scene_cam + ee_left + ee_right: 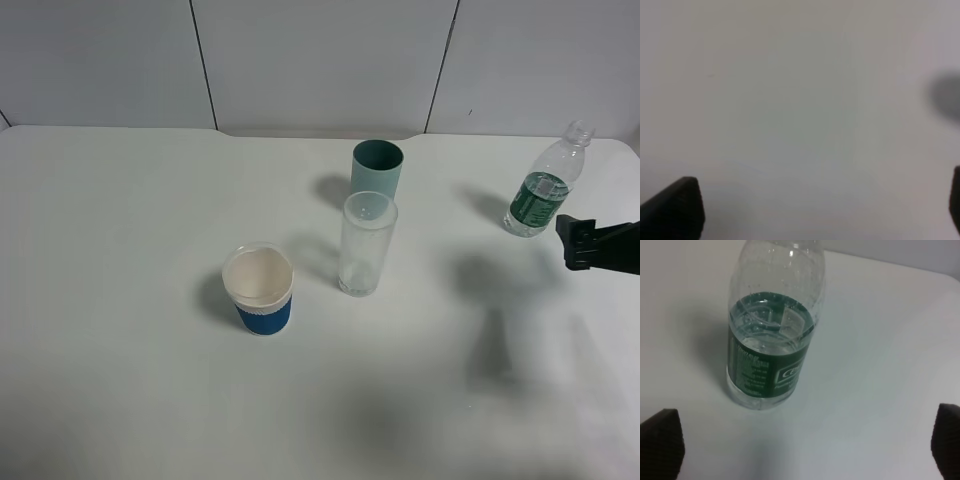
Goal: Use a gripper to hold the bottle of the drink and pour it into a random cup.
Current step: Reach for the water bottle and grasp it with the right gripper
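Right jaws wide, empty, near bottle [767, 365]

Capless bottle [541, 198] upright, well right of teal cup [377, 172].

Right gripper [804, 442] wide open, left gripper [815, 207] open

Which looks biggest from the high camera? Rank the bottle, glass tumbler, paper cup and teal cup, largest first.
1. Bottle and glass tumbler: too close to split.
2. Paper cup.
3. Teal cup, though it stands farther back and the tumbler overlaps its base.
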`<action>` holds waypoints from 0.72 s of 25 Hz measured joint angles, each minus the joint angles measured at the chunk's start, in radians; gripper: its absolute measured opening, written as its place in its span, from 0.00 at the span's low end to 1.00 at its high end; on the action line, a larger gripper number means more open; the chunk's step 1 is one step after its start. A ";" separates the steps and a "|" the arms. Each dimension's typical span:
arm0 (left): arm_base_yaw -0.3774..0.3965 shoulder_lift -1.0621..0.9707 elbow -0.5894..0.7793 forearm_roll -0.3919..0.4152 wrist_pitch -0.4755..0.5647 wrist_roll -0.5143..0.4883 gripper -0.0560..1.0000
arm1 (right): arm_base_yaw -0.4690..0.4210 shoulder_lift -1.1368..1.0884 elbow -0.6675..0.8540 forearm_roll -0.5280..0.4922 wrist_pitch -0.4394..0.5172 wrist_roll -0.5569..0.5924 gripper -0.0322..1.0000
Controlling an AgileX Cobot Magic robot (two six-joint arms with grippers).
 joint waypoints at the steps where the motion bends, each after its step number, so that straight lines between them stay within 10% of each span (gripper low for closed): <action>1: 0.000 0.000 0.000 0.000 0.000 0.000 0.99 | 0.000 0.025 -0.001 0.000 -0.019 0.000 0.99; 18: 0.000 0.000 0.000 0.000 0.001 0.000 0.99 | -0.025 0.342 -0.080 -0.148 -0.223 0.017 0.99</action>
